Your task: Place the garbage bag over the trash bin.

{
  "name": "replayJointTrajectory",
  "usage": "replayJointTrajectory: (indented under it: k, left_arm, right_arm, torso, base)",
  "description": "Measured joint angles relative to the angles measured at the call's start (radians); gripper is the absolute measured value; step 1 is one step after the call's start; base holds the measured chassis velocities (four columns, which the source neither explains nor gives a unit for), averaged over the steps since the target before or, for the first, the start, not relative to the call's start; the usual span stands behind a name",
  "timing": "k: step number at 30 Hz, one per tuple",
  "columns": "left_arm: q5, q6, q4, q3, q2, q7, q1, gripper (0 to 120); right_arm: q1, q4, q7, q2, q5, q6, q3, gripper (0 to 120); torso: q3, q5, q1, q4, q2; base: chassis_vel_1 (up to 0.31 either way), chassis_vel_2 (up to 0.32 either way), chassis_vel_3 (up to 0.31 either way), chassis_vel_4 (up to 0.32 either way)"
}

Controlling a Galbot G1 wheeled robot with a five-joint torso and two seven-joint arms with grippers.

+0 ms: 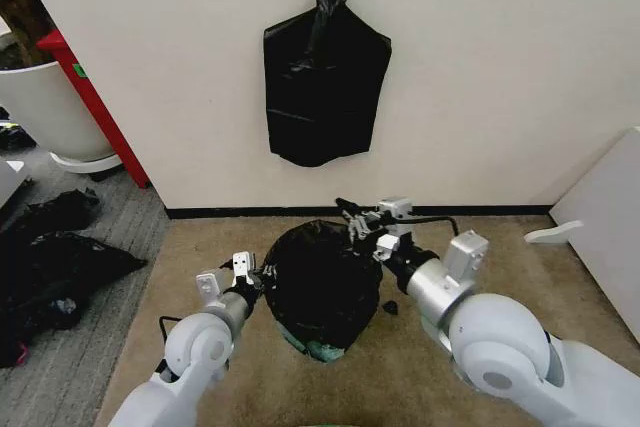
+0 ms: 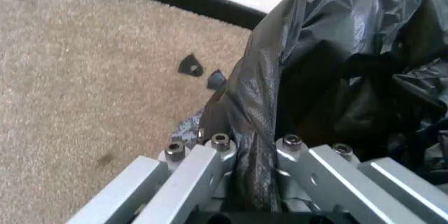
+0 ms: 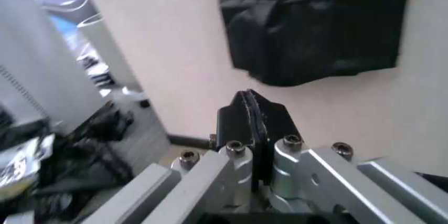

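Observation:
The garbage bag [image 1: 325, 287] is a glossy black film lining the trash bin between my arms, its mouth open. The trash bin is partly visible below its folded-over rim. My left gripper [image 1: 255, 272] sits at the bag's left edge, shut on a fold of the film [image 2: 255, 177] that runs between its fingers. At the bag's far right rim, my right gripper [image 1: 355, 222] has its black pads [image 3: 269, 121] pressed together, pointing toward the wall.
A flat black bag bundle [image 1: 325, 87] hangs on the wall straight ahead. A large white tub [image 1: 45, 107] and a red panel [image 1: 95, 107] stand at the left, with loose black bags [image 1: 55, 257] on the floor. White furniture [image 1: 605, 222] stands at the right. Small black scraps [image 2: 190, 66] lie on the carpet.

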Motion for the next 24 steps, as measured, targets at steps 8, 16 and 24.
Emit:
replayJointTrajectory:
  k: [8, 16, 24]
  left_arm:
    - [-0.012, 0.007, 0.008, 0.008, -0.004, -0.003, -0.004, 8]
    - [0.029, -0.018, 0.014, 0.007, -0.006, 0.055, 0.008, 37]
    - [0.082, -0.067, -0.054, -0.021, 0.029, 0.089, 0.050, 66]
  right_arm:
    - [-0.009, -0.002, 0.036, 0.022, -0.017, 0.010, 0.012, 0]
    - [-0.001, -0.019, 0.062, 0.021, -0.001, 0.012, 0.027, 0]
    - [-0.004, -0.031, 0.085, 0.022, 0.004, 0.013, 0.030, 0]
  torso:
    - [0.000, 0.0002, 0.000, 0.0001, 0.000]
    - [0.000, -0.0002, 0.000, 0.0001, 0.000]
    - [0.000, -0.0002, 0.000, 0.0001, 0.000]
  base:
    - [0.000, 0.000, 0.000, 0.000]
    - [0.000, 0.000, 0.000, 0.000]
    - [0.000, 0.000, 0.000, 0.000]
